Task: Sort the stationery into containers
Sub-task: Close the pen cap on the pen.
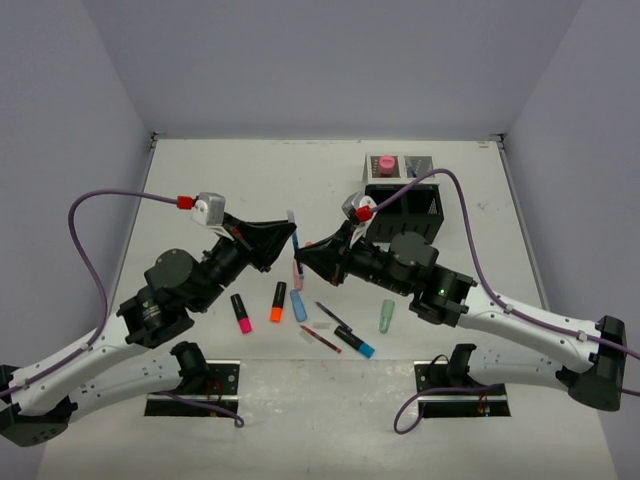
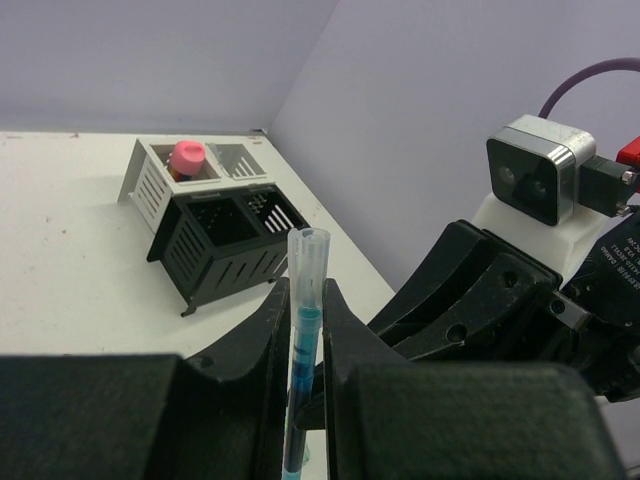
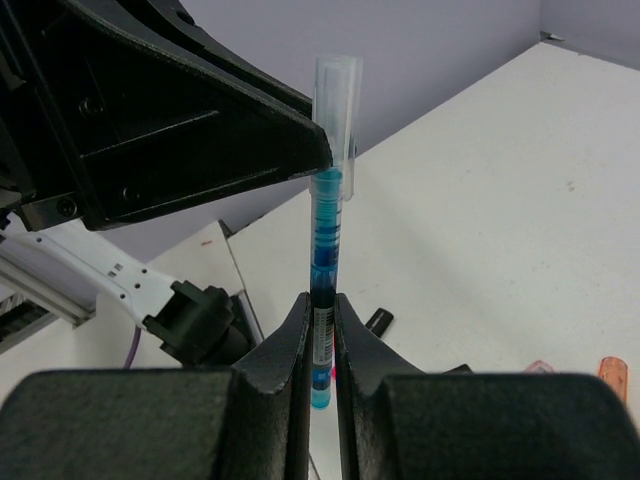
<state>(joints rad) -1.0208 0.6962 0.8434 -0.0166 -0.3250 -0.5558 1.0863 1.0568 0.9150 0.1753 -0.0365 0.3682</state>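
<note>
Two claws (image 1: 289,238) (image 1: 305,250), two slatted organizers (image 1: 404,206), one glue stick (image 1: 384,163), at least six highlighters (image 1: 241,313) (image 1: 277,301) (image 1: 298,305) (image 1: 386,316) (image 1: 297,274), at least three pens (image 1: 291,220) (image 1: 320,338) (image 1: 355,342)

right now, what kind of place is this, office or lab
Most likely a robotics lab test cell, not an office: a white table boxed in by plain grey-lilac walls, left arm and right arm bolted at its near edge, and stationery scattered near a black slatted organizer.

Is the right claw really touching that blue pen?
Touching. The right wrist view shows the right gripper pinching the pen from both sides.
</note>
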